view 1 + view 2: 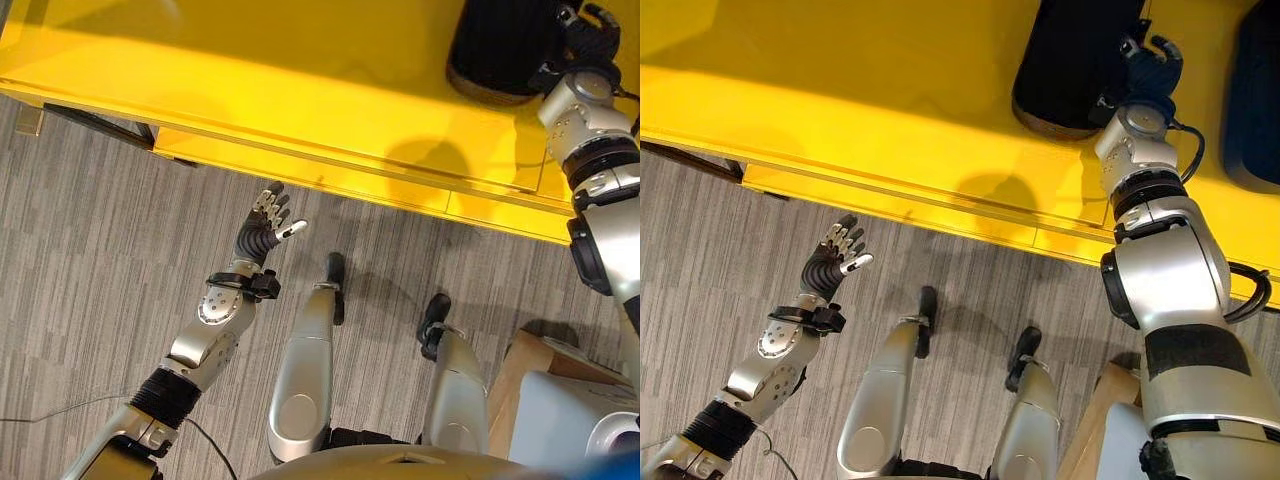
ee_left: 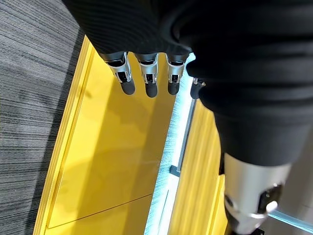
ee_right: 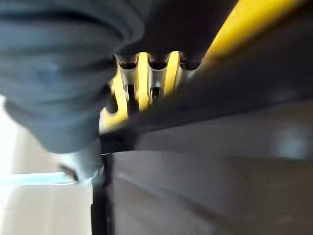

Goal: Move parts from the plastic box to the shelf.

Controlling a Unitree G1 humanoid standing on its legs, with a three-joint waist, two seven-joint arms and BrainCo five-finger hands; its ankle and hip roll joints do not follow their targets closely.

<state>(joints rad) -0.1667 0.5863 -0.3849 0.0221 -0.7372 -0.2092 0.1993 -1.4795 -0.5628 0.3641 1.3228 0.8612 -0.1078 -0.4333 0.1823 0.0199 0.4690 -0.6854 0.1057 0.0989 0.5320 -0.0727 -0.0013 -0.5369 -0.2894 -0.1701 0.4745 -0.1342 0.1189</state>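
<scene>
Two hands: left free, right at the shelf.
Left hand [image 1: 268, 228]: raised over the grey carpet [image 1: 90, 230], just in front of the yellow shelf [image 1: 250, 90]; fingers spread and relaxed, holding nothing.
Right hand [image 1: 1148, 62]: on the shelf, fingers curled against the side of a black smooth part [image 1: 1070, 60]; whether they grip it cannot be told.
Second dark part [image 1: 1255, 90]: on the shelf, right of the right arm.
Plastic box [image 1: 565, 410]: on the floor, at the robot's right.

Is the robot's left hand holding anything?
No, the left hand hangs over the carpet with its fingers spread and nothing in them.
</scene>
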